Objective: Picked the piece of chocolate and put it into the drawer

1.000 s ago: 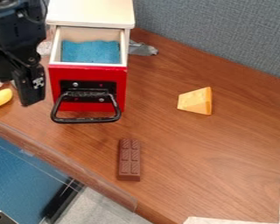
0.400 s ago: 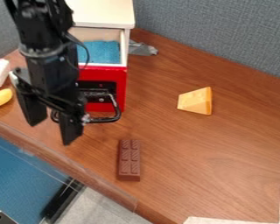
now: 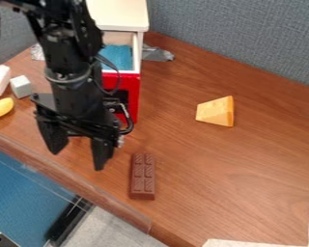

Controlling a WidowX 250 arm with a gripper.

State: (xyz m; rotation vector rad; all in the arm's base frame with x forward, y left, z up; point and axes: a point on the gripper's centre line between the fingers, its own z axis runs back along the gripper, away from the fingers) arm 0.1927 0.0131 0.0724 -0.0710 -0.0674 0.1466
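Black two-finger hand (image 3: pixel 77 148) shifted right and slightly down-frame, toward the brown segmented chocolate bar (image 3: pixel 143 176). Fingers spread, nothing held. Bar sits on the brown wooden tabletop (image 3: pixel 202 169), right and slightly below hand; long axis runs up-down in view. Front edge close on its lower left; more tabletop rightward.

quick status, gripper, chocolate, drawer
Gripper open and empty, left of the chocolate. Chocolate on table, ungrasped. Drawer open, arm partly in front of it.
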